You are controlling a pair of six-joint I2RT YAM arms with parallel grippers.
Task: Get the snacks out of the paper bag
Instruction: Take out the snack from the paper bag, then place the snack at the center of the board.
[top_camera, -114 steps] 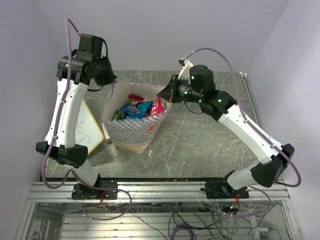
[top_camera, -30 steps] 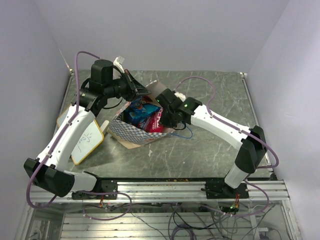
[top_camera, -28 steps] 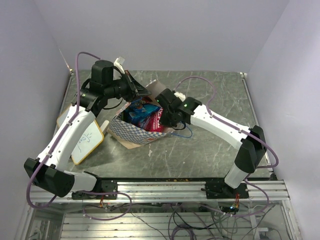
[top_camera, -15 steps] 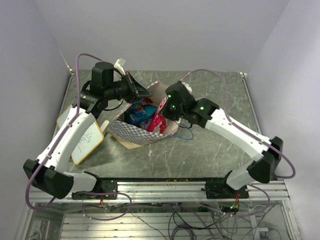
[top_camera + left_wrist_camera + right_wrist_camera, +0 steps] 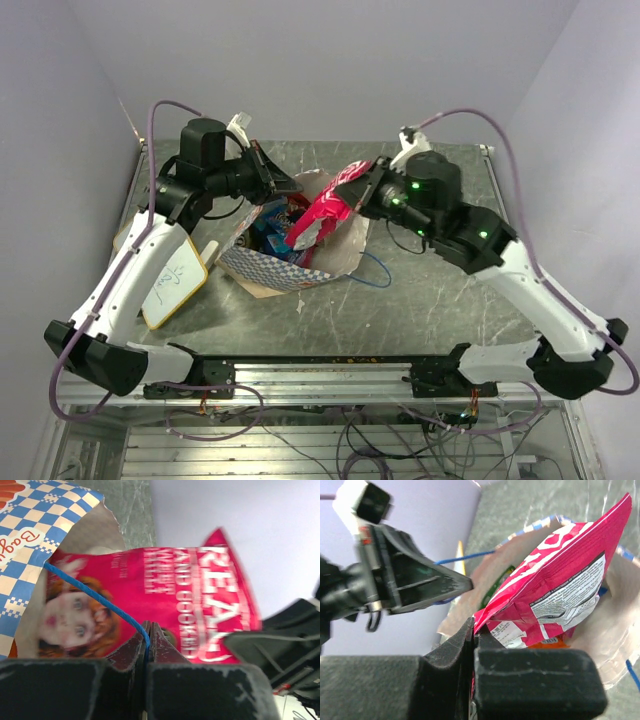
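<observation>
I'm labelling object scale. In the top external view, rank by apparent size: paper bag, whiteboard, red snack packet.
1. paper bag.
2. whiteboard, though the left arm hides part.
3. red snack packet; the right pincer holds it raised, nearer the camera, so its look is somewhat inflated.

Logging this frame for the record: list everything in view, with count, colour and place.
paper bag: one, cream with a blue-and-white checkered band, mid-table, mouth open.
red REAL packet: one, red-pink with white lettering, raised at the bag mouth.
blue packet: at least one, inside the bag; the rest mostly hidden.
blue cord handle: two, blue; this one in the left pincer, the other lying on the table right of the bag.
whiteboard: one, white with a yellow edge, left of the bag.
table: one, grey-green marbled.
left pincer: black, shut on the cord handle.
right pincer: black, shut on the red packet's top.
</observation>
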